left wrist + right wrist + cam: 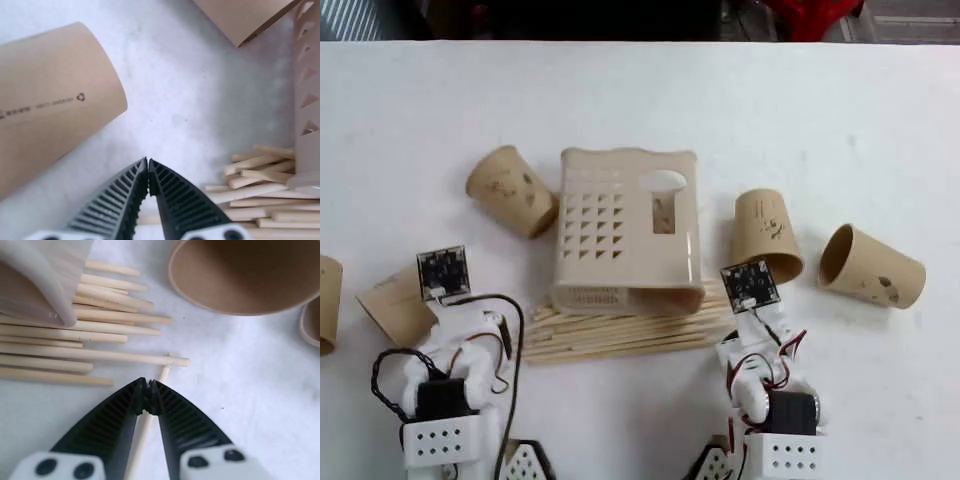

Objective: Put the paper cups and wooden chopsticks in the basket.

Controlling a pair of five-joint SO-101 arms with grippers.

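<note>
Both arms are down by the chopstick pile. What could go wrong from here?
1. The basket overlaps the chopsticks; pulling sticks out could drag or tip it.
2. The cup beside the shut left gripper lies on its side and may roll away if nudged.
3. A single chopstick runs under the shut right gripper; it could get pushed aside rather than picked up.
</note>
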